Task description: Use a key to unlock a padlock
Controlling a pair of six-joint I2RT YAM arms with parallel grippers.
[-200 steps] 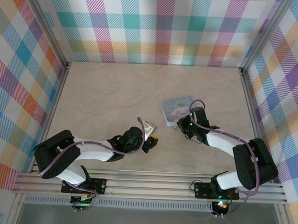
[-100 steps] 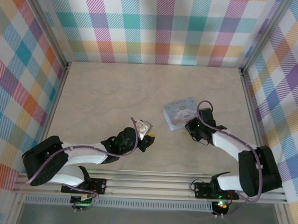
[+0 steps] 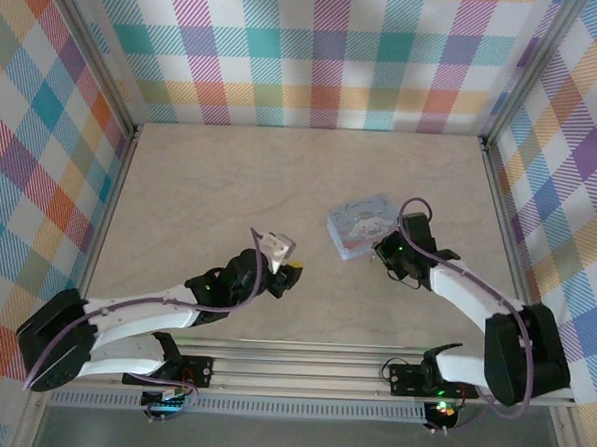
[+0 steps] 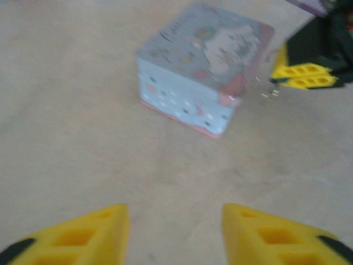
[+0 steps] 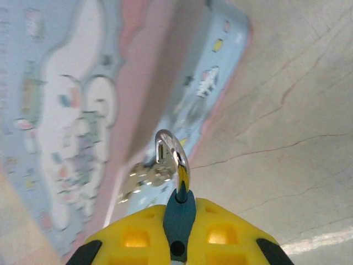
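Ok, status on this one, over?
Left gripper open, holding nothing. Right gripper shut on padlock, shackle beside printed tin. Silvery bits by shackle, possibly the key. Nothing between left gripper and tin.

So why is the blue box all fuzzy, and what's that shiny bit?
Left wrist view: everything is smeary, so the blue box and the open left pincer have soft edges. Right wrist view: the box is close up and blurs, while the metal shackle on the padlock held by the right pincer glares white. Top view: sharp, evenly lit.
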